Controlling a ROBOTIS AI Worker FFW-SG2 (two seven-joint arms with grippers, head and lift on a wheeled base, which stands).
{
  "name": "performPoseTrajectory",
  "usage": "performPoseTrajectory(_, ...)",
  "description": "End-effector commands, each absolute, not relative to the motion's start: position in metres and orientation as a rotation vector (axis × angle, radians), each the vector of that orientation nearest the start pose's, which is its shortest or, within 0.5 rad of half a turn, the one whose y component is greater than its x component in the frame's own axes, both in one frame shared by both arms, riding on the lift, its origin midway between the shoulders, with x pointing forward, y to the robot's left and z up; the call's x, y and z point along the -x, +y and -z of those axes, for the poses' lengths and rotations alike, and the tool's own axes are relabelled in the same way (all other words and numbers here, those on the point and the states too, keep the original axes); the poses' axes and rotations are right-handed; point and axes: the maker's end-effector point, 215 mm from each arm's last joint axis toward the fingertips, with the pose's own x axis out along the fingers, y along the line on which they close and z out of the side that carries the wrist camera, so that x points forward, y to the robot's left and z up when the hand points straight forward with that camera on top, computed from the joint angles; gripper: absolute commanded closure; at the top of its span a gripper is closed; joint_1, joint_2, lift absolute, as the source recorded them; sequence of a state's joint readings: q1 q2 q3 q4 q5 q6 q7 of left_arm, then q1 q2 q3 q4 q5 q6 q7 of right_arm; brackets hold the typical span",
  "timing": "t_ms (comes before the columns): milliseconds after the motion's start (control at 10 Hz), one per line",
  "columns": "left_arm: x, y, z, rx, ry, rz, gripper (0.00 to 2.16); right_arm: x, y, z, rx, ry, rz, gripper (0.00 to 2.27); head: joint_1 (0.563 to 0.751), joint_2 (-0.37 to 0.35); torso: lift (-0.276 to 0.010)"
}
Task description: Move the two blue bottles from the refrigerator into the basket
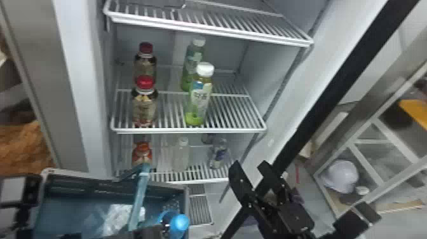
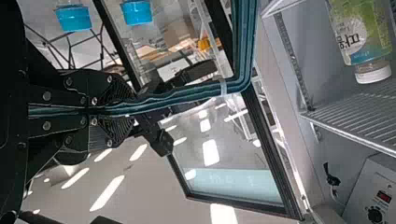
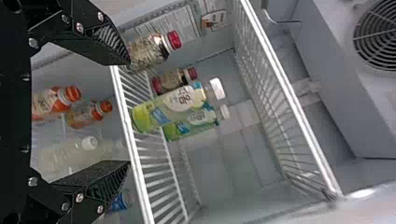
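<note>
Head view: right tool (image 1: 250,165) with fingers apart, just right of and in front of the lower shelf (image 1: 203,181), near the blue-labelled bottle (image 1: 219,155), upright at the right end of that shelf. Just behind it, second bottle (image 1: 208,138), partly hidden under the middle shelf (image 1: 190,130); label too blurred to read for colour.

In the right wrist view, fingers wide apart too, with blue label partly behind one of them.

At the bottom edge of the head view, left tool (image 1: 144,233); in the left wrist view, clamped together on the teal handle (image 2: 177,95) of the basket (image 1: 187,200). In the basket, crumpled white plastic (image 1: 117,219); at its near right corner, a rounded blue thing (image 1: 179,221), too blurred to name.

Farther along the lower shelf, leftward: pale bottle (image 1: 181,155), then orange-capped bottle (image 1: 142,154). On the middle shelf, upright, two green bottles (image 1: 200,98) (image 1: 192,62) to the right, one behind the other, and two red-capped bottles (image 1: 144,106) (image 1: 146,62) to the left, also in a row front to back. Above these, upper shelf (image 1: 209,30). Well off to the right, beyond the black door frame (image 1: 336,85), white helmet (image 1: 341,176).
</note>
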State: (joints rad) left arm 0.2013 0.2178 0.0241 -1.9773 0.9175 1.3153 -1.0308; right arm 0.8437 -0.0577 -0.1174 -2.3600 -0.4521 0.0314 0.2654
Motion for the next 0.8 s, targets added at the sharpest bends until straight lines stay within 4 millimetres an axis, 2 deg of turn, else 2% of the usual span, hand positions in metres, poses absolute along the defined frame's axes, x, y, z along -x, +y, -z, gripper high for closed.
performPoseTrajectory(0, -0.276, 0.019, 0.304, 1.063, 0.767, 1.447, 1.2, -0.338, -0.239, 0.278, -0.307, -0.013, -0.179, 0.28, 0.695, -0.35, 0.0)
performPoseTrajectory(200, -0.277, 0.019, 0.302, 1.063, 0.762, 1.447, 1.2, -0.325, -0.257, 0.268, -0.26, -0.042, -0.141, 0.28, 0.695, -0.35, 0.0)
performPoseTrajectory(400, -0.278, 0.019, 0.301, 1.058, 0.759, 1.448, 1.2, -0.312, -0.266, 0.257, -0.24, -0.082, -0.122, 0.28, 0.695, -0.35, 0.0)
performPoseTrajectory(600, -0.277, 0.019, 0.305, 1.056, 0.771, 1.441, 1.2, -0.298, -0.273, 0.262, -0.219, -0.069, -0.106, 0.28, 0.695, -0.35, 0.0)
performPoseTrajectory(700, -0.277, 0.02, 0.305, 1.054, 0.772, 1.438, 1.2, -0.293, -0.277, 0.257, -0.188, -0.064, -0.101, 0.28, 0.695, -0.35, 0.0)
